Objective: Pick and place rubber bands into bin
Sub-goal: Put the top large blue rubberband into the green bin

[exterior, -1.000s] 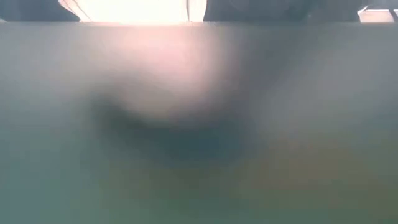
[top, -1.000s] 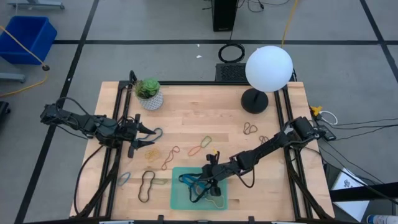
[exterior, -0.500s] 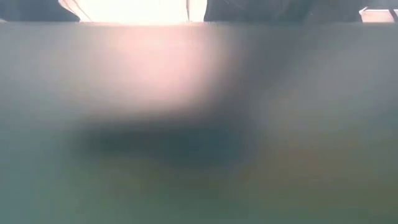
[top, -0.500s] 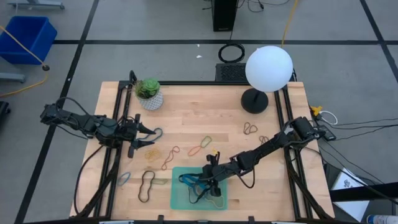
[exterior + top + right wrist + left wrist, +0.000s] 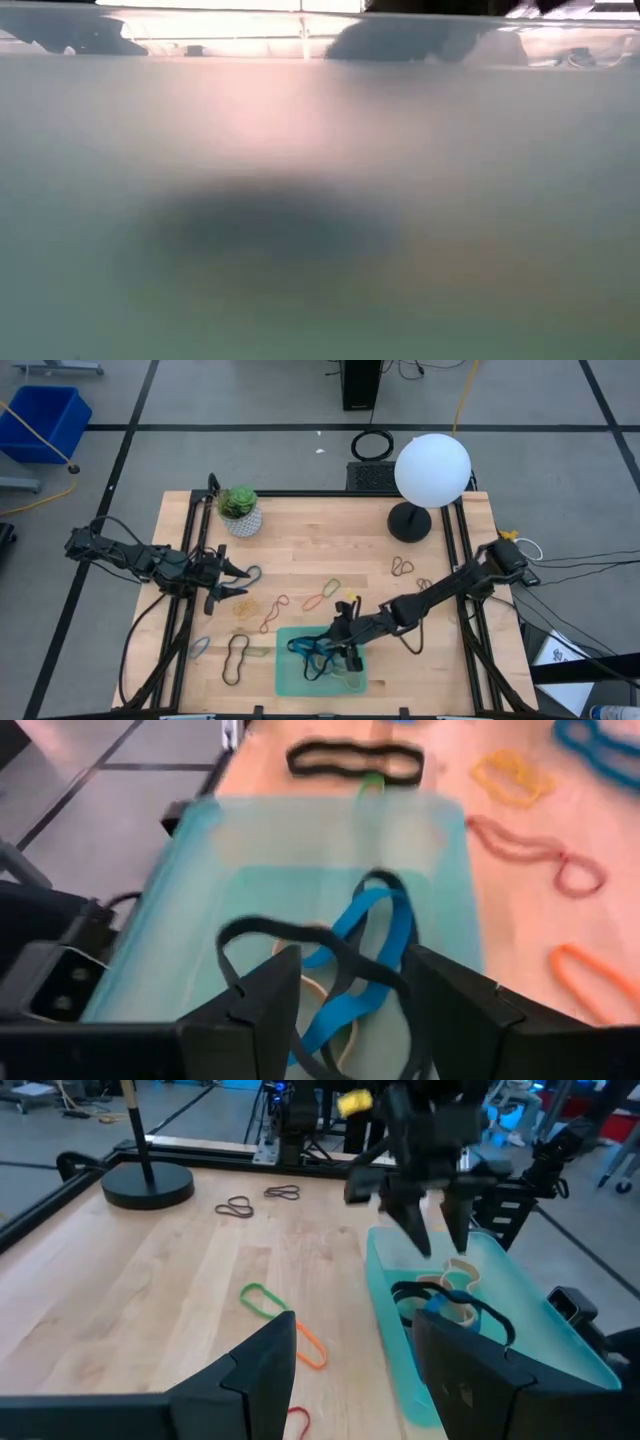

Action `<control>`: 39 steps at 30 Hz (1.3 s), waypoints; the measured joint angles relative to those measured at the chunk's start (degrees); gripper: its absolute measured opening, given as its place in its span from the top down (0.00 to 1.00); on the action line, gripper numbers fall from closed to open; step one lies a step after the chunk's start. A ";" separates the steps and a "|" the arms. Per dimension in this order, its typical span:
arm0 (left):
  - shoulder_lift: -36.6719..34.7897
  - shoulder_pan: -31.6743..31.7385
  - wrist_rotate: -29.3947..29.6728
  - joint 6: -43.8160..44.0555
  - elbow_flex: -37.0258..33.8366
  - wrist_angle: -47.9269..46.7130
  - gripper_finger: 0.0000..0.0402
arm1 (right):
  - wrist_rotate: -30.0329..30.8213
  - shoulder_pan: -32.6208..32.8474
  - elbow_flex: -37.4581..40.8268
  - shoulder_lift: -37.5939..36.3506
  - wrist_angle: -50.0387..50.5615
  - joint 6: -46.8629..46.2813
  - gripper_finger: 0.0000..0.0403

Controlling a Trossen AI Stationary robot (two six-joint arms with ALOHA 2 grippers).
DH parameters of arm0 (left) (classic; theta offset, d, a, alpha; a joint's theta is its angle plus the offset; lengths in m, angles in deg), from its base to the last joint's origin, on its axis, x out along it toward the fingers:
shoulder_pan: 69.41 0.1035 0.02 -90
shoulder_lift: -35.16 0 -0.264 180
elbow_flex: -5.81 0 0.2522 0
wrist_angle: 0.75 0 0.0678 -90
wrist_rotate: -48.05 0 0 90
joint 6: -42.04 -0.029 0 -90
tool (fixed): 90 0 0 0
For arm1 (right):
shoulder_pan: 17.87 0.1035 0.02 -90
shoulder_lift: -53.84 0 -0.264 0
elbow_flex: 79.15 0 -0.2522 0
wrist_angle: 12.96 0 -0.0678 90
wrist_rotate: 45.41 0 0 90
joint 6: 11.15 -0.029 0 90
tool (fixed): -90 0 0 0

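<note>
The green bin [image 5: 300,675] sits at the table's near edge, with blue, black and tan rubber bands [image 5: 352,952] lying loose on its floor. My right gripper [image 5: 438,1245] hangs open just above the bin [image 5: 520,1340], its fingers pointing down over a tan band [image 5: 462,1270] with nothing between them. More rubber bands lie on the wood: a black one [image 5: 236,658], a yellow one [image 5: 243,605], a red one [image 5: 273,612] and an orange and green one [image 5: 322,593]. My left gripper [image 5: 235,575] waits open at the table's left side. The low view is a blur.
A potted plant [image 5: 238,508] stands at the far left. A white globe lamp [image 5: 432,468] on a black base stands at the far right. Two dark bands [image 5: 402,567] lie near the lamp. The middle of the table has a red band and an orange and green one on it.
My right gripper has risen from the bin's floor and its fingers have spread apart. The bands stay lying in the bin. My left arm has kept still.
</note>
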 joint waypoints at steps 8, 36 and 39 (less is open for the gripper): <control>0.00 0.00 0.00 0.97 0.00 0.31 0.48 | 0.52 0.72 3.25 -14.34 10.51 2.70 0.57; 34.82 11.89 6.85 21.53 17.79 -32.47 0.48 | 6.27 -2.60 32.63 -36.98 -13.96 5.10 0.58; 39.63 14.74 4.32 21.56 17.86 -32.54 0.48 | 6.23 -3.05 32.63 -36.98 -13.96 5.10 0.58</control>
